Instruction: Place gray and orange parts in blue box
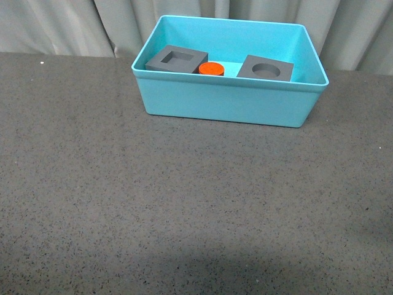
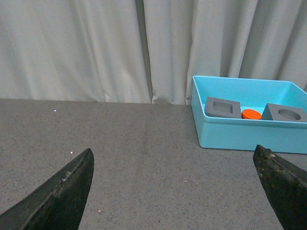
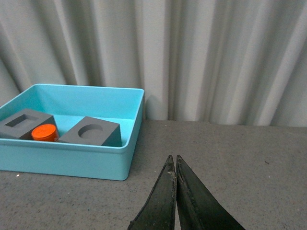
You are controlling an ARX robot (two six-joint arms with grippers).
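The blue box (image 1: 224, 103) stands at the far middle of the dark table. Inside it lie the gray cube with a square recess (image 1: 176, 59) on the left, the orange cylinder (image 1: 211, 68) in the middle and the gray cube with a round recess (image 1: 265, 68) on the right. Neither arm shows in the front view. My left gripper (image 2: 173, 165) is open and empty, well short of the box (image 2: 249, 134). My right gripper (image 3: 172, 159) is shut and empty, to the right of the box (image 3: 67, 158). The cubes and cylinder (image 3: 45, 132) show in both wrist views.
A pale pleated curtain (image 1: 73, 24) hangs right behind the table's far edge. The dark speckled table (image 1: 184, 209) stretches in front of the box.
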